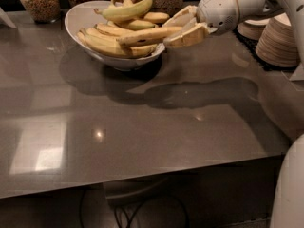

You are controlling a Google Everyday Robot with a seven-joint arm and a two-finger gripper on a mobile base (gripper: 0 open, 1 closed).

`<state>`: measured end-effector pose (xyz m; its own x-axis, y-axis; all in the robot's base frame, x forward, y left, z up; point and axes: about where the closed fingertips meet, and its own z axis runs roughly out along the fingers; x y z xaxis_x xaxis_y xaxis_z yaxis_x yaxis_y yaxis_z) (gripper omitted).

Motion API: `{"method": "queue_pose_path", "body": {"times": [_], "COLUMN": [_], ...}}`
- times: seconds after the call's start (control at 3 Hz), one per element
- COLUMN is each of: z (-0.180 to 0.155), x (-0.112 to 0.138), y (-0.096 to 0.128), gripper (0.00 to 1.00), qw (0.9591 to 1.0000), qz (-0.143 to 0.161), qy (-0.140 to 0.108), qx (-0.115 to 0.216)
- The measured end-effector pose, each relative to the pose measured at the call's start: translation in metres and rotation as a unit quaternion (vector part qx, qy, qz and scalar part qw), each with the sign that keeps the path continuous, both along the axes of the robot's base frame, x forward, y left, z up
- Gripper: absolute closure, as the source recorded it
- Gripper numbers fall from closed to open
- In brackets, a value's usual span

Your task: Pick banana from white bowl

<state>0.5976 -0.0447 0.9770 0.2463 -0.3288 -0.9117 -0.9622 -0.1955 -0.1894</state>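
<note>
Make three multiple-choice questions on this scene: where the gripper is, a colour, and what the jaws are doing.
1. Where is the gripper? A) at the right rim of the white bowl B) above the jars C) under the counter
2. What colour is the topmost banana? A) brown B) red C) greenish-yellow
3. The jaws are: A) gripping a plate B) closed on the long banana C) open, touching nothing
Answers: 1 A, it reaches in from the right at the rim; 2 C, it lies pale green-yellow atop the pile; 3 B, they flank its right end.
</note>
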Motion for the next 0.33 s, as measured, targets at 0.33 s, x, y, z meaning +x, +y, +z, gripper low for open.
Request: {"method": "queue_pose_path", "body": {"times": [0.33], "z": [0.0111], "x": [-0.0249], "y": [-0.0135], "gripper": [1.00], "qw": [0.9997], "qz": [0.014], "qy": [0.007], "qx": [0.020]}}
